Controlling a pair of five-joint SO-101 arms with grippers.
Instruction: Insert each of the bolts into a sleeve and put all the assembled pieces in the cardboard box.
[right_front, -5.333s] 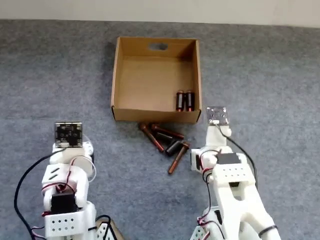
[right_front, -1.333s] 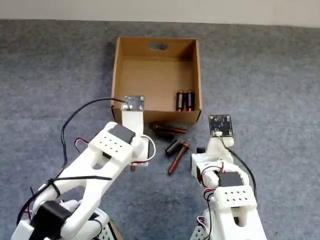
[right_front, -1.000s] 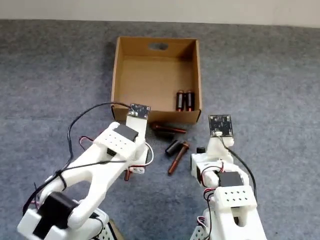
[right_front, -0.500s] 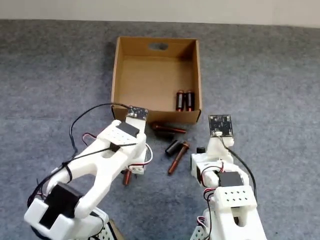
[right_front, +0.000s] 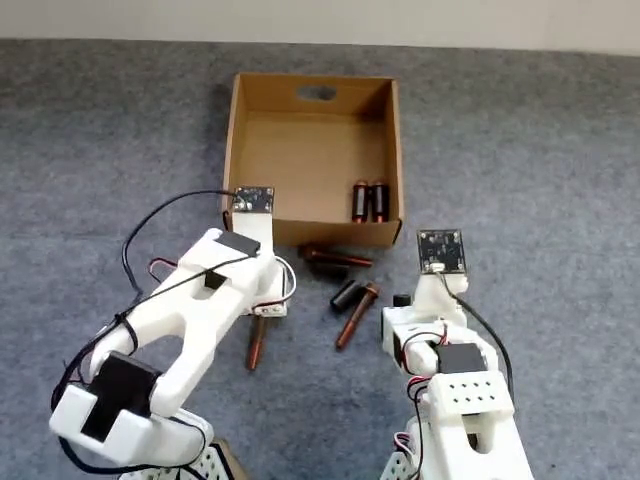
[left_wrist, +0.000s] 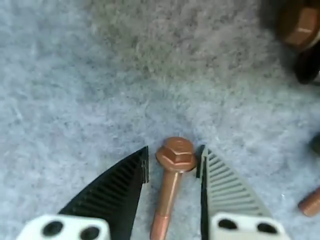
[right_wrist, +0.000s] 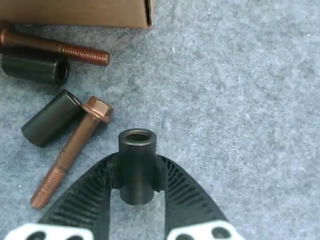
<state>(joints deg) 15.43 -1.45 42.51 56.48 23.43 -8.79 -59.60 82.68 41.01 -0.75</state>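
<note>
Bolt (left_wrist: 169, 192) between the open jaws of the left end effector (left_wrist: 174, 151).

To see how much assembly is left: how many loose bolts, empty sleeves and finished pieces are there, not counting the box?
Loose bolts: 3
Empty sleeves: 3
Assembled pieces in the cardboard box: 2
Total: 8

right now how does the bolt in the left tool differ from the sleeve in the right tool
The bolt in the left tool is copper-coloured and slim; the sleeve in the right tool is black and thicker. The bolt has a hex head; the sleeve is an open tube. Both point outward between the jaws.
</note>
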